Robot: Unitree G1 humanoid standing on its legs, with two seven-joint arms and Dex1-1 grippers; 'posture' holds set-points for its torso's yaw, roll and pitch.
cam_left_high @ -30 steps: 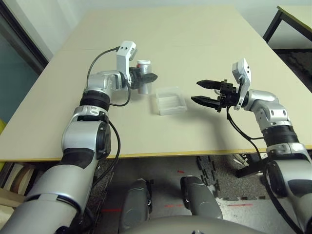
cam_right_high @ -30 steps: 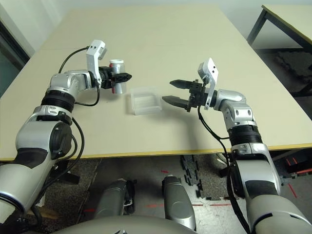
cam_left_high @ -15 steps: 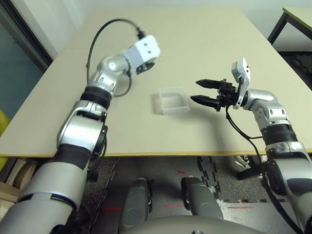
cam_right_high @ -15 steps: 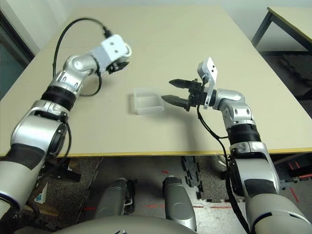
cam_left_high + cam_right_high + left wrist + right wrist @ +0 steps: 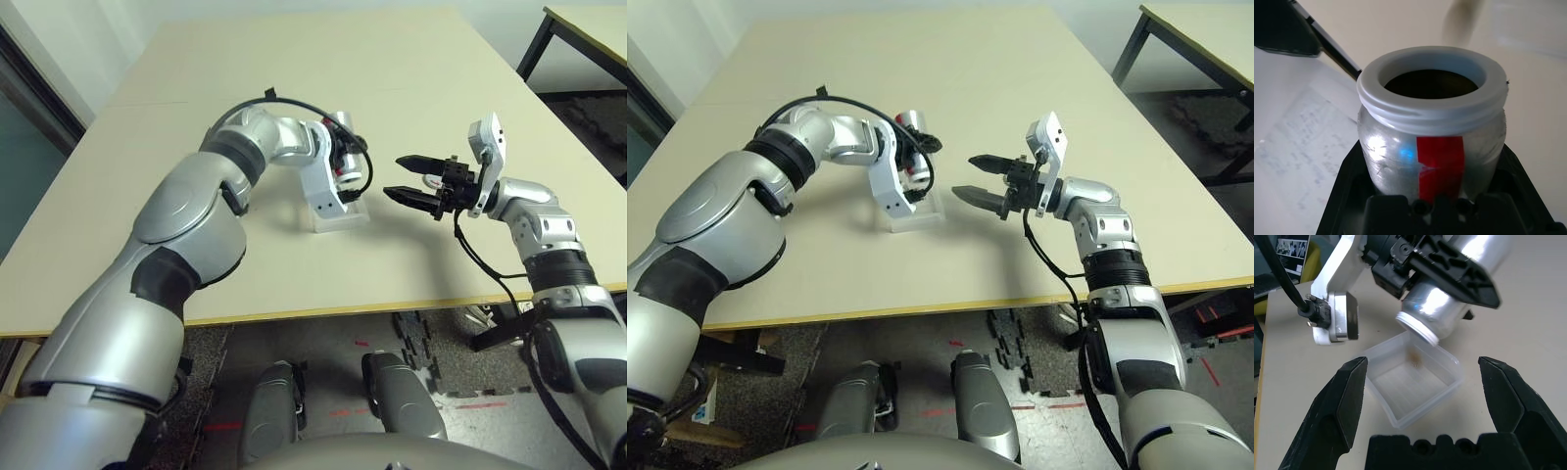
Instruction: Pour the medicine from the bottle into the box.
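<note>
My left gripper is shut on the bottle, which is silver-grey with a red stripe and a white rim. The bottle has no cap and is tipped with its mouth down over the box, a shallow clear tray on the table. A tiny brownish speck of medicine lies in the box just under the mouth. The left wrist view looks into the bottle's dark mouth between the black fingers. My right gripper hovers open just right of the box, holding nothing.
The beige table stretches far behind the box. Its front edge runs close to my body. A second table stands at the far right. My left arm's cable loops above the wrist.
My left arm has swung the bottle from the back left of the box to above it and tipped its mouth downward. The right gripper has stayed where it was, open.
</note>
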